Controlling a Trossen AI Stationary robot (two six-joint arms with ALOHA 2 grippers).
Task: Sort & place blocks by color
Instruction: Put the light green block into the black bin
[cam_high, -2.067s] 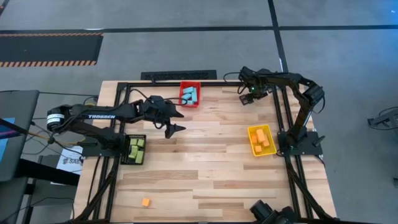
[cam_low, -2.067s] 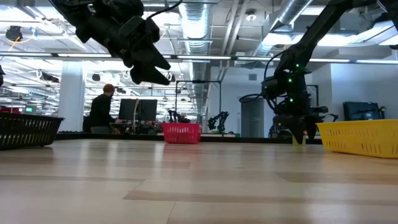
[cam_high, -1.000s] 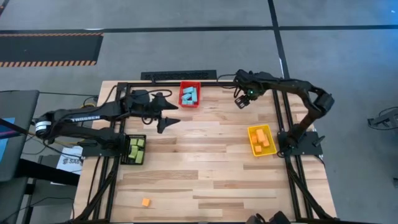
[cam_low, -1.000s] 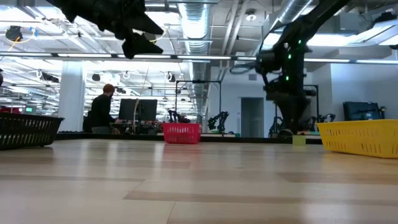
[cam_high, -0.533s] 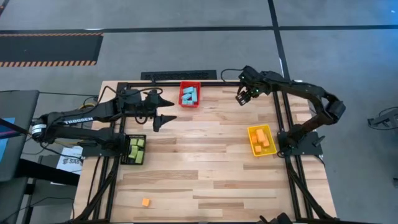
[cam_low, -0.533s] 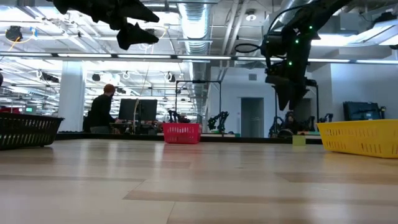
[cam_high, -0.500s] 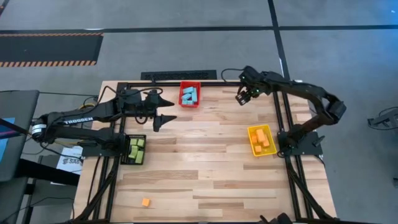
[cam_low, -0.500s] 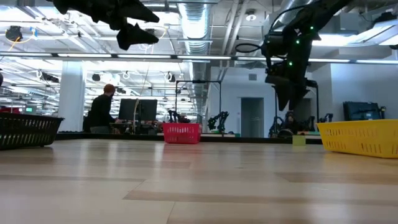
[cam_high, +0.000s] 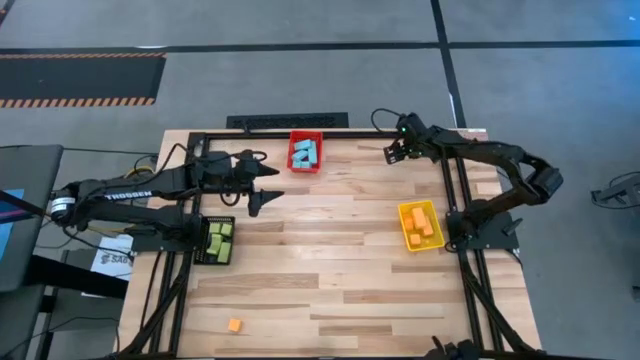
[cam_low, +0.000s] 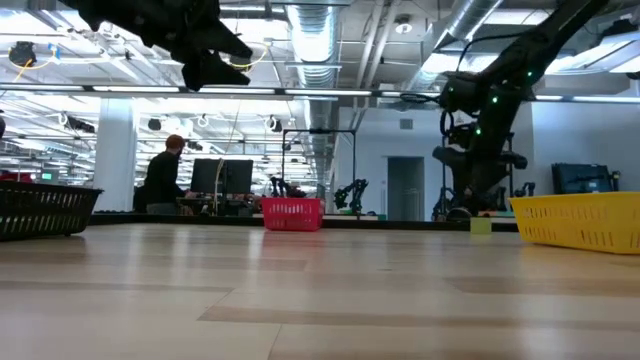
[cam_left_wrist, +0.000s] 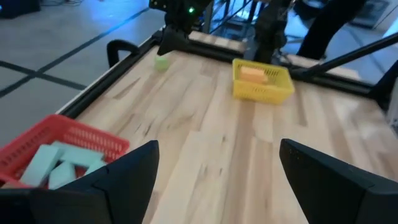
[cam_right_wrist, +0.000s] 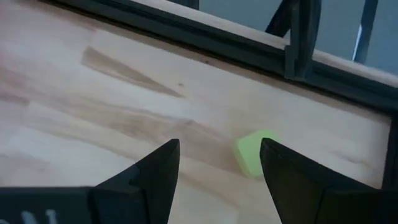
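Observation:
A yellow-green block (cam_right_wrist: 255, 152) lies on the table by the far right corner; it also shows in the low view (cam_low: 481, 226) and the left wrist view (cam_left_wrist: 162, 61). My right gripper (cam_right_wrist: 217, 169) hovers open just above and short of it (cam_high: 393, 151), touching nothing. My left gripper (cam_high: 264, 192) is open, high over the table's left half near the red bin (cam_left_wrist: 217, 177). One orange block (cam_high: 234, 325) lies near the table's near left edge. Light-blue blocks (cam_high: 305, 152) fill the red bin, orange ones (cam_high: 421, 222) the yellow bin, green ones (cam_high: 219, 238) the black bin.
The red bin (cam_high: 292, 165) stands at the far edge's middle, the yellow bin (cam_high: 404, 232) near the right edge, the black bin (cam_high: 204, 252) at the left edge. A dark frame rail (cam_right_wrist: 205, 43) runs just beyond the green block. Bare wood spans the table's middle.
My right gripper rose over the green block and shifted slightly toward the far edge, staying open, while its elbow swung toward the right. The green block stayed put. My left gripper drew back a little toward the table's left edge, still open.

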